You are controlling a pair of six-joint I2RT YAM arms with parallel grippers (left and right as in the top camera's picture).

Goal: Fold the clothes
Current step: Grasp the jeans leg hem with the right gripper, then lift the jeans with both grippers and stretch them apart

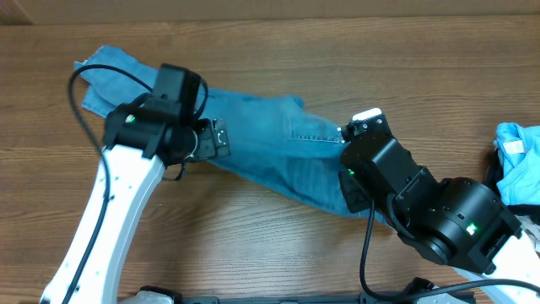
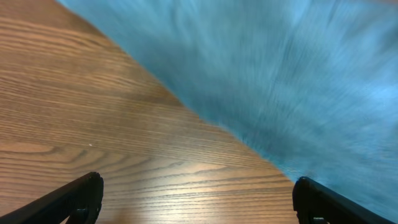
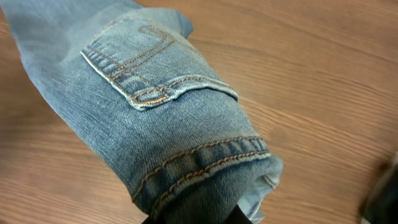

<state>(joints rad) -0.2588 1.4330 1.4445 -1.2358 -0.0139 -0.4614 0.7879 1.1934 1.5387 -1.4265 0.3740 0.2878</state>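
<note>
The light blue denim jeans (image 1: 261, 148) stretch diagonally over the wooden table, their right end held up in the air, one leg reaching the far left. My left gripper (image 1: 221, 135) hovers at the jeans' near edge. In the left wrist view its fingers (image 2: 199, 199) are wide open over bare wood, and the blurred denim (image 2: 280, 68) fills the upper right. My right gripper (image 1: 348, 137) is at the waist end. In the right wrist view its jaws (image 3: 193, 218) are shut on the bunched waistband, with a stitched back pocket (image 3: 149, 68) just above it.
A second light blue garment (image 1: 519, 156) lies bunched at the right edge of the table, with a dark item beside it. Bare wood table (image 1: 253, 245) shows in front of the jeans and behind them.
</note>
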